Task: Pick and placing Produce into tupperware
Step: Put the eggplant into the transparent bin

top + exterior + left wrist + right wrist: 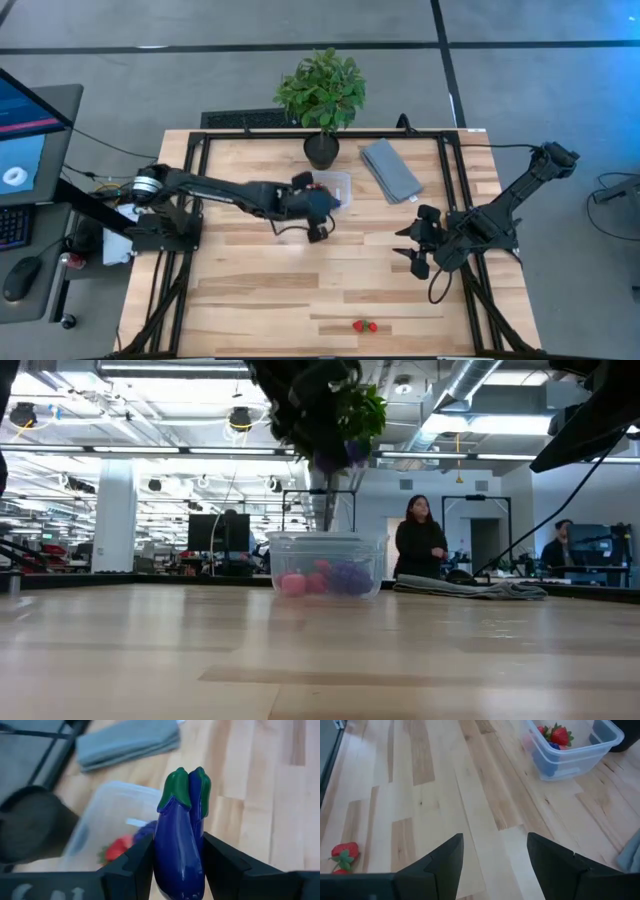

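Note:
My left gripper [320, 207] is shut on a glossy blue-purple toy eggplant piece [180, 840] with two green caps side by side. It hangs in the air by the near edge of the clear tub [335, 186]. The tub stands on the table and holds red and purple toy fruits [320, 578]. Two red strawberries [365, 325] lie near the table's front edge and also show in the right wrist view [344, 855]. My right gripper [415, 245] is open and empty at the right, above the table. My left gripper pinches the eggplant piece's smooth body [175, 860] between its two fingers [135, 865]. The green cap end [182, 787] sticks out past the fingertips. The piece is lifted clear of the table, above the tub in the low view [335, 455].
A potted leafy plant [322, 95] in a black pot [322, 150] stands just behind the tub. A folded grey cloth [390, 168] lies to the tub's right. Bare wooden tabletop [300, 280] stretches across the middle and front. People stand in the room beyond [418, 540].

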